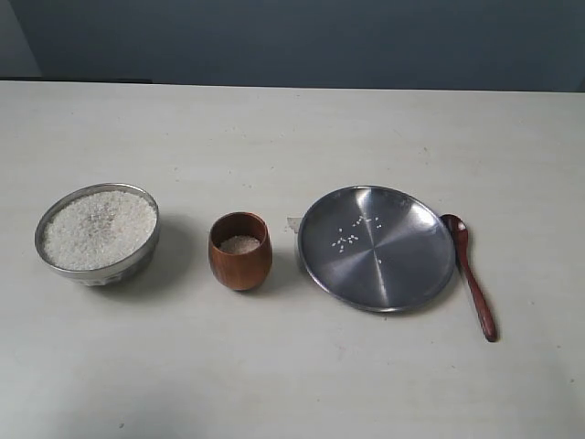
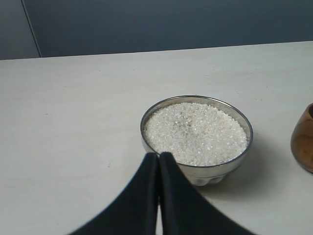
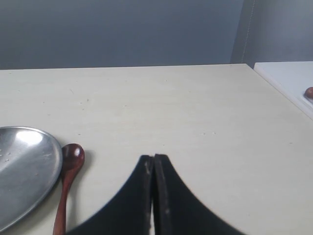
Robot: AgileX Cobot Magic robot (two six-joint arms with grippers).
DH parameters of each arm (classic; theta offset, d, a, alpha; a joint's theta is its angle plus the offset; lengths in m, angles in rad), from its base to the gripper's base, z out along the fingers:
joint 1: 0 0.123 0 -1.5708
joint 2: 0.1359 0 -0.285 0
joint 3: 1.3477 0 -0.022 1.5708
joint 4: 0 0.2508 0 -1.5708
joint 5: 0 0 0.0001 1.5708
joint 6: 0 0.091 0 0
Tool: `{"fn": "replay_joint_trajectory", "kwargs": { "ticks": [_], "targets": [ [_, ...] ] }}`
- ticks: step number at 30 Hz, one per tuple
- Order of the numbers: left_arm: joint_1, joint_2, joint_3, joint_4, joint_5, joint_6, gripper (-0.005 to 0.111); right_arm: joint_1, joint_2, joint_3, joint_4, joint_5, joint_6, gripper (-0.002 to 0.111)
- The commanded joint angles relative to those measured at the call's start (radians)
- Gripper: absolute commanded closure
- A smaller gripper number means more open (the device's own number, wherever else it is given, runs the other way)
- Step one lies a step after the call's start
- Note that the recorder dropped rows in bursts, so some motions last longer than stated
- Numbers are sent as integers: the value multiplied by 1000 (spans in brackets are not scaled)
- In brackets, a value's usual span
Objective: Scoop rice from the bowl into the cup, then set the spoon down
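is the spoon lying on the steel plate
No, the spoon lies flat on the table, just beside the plate, not on it.

No readable text, label, brand, number or sign on anything in view

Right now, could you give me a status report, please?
Left gripper, right gripper shut, empty. Slim dark wooden spoon beside flat steel plate. Shiny metal bowl full of white rice; brown wooden cup holds little. Path clear.

Frame edges cut off the cup point(image 2: 304, 143), plate point(image 3: 24, 169) and spoon point(image 3: 66, 188) handle; a tiny, possibly round reddish thing point(image 3: 309, 92) is unidentifiable
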Motion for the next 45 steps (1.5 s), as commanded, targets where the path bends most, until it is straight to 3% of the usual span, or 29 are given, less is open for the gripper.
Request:
{"fn": "replay_joint_trajectory", "kwargs": {
  "ticks": [1,27,32,36,39,45],
  "targets": [
    [-2,-4,5,70,-5,-2,106,3,-5,1,-1,-12,-2,108],
    [-2,-4,5,127,-29,-2,106,3,-5,1,-1,-8,-2,108],
    [-2,-4,5,-58,-342,-8,106,3,-5,1,-1,-8,-2,108],
    [-2,-4,5,-370,-517,-8,106,3,-5,1,-1,-8,-2,108],
    [-2,-4,-27,-584,-542,-11,106,3,-5,1,-1,-11,0,108],
    [-2,-4,-192,-460,-361,-8,106,3,-5,1,-1,-11,0,108]
  ]
}}
